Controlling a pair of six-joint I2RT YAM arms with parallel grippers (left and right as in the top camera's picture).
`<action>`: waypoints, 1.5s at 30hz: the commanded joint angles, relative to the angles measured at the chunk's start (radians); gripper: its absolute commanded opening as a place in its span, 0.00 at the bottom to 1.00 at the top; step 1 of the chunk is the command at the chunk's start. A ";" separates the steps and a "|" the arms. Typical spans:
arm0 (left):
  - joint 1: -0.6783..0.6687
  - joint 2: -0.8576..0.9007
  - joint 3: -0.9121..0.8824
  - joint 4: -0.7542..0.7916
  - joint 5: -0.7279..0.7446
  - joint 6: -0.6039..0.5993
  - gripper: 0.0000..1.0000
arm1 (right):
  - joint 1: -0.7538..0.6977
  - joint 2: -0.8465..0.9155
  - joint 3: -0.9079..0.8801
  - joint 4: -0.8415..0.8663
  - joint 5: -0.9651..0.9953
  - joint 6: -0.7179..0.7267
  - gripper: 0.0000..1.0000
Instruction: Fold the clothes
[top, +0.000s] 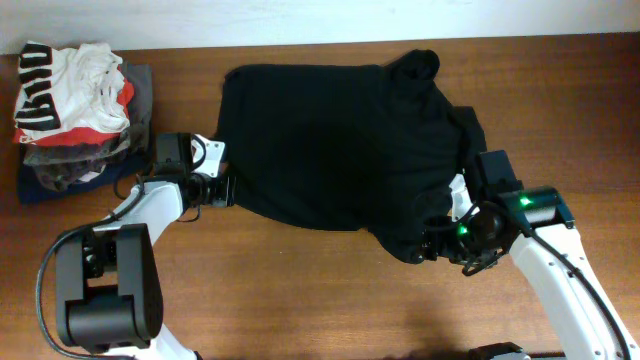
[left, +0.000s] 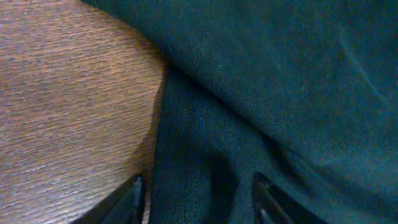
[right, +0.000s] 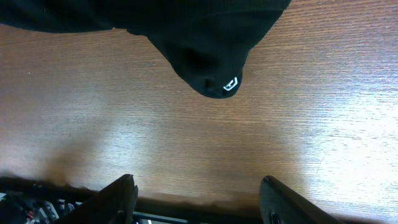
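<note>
We see the black T-shirt (top: 340, 130) spread on the wooden counter (top: 300, 290), upper centre of the overhead frame. Our left pincer (left: 198, 186) stands open, its fingers seemingly straddling the shirt's lower-left hem. Our right pincer (right: 199, 186) gapes empty just short of the shirt's bunched lower-right corner.

Bold print on white garment (top: 72, 88) and mark on T-shirt (right: 205, 37) are unreadable.
</note>
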 joint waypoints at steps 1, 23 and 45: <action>-0.005 0.056 -0.011 -0.025 0.015 -0.060 0.33 | 0.008 -0.015 -0.005 -0.008 -0.012 0.009 0.68; -0.004 -0.177 0.130 -0.293 0.010 -0.169 0.01 | 0.008 -0.014 -0.372 0.391 -0.001 0.039 0.47; -0.004 -0.189 0.130 -0.306 0.004 -0.168 0.01 | 0.008 0.160 -0.529 0.857 -0.013 0.039 0.22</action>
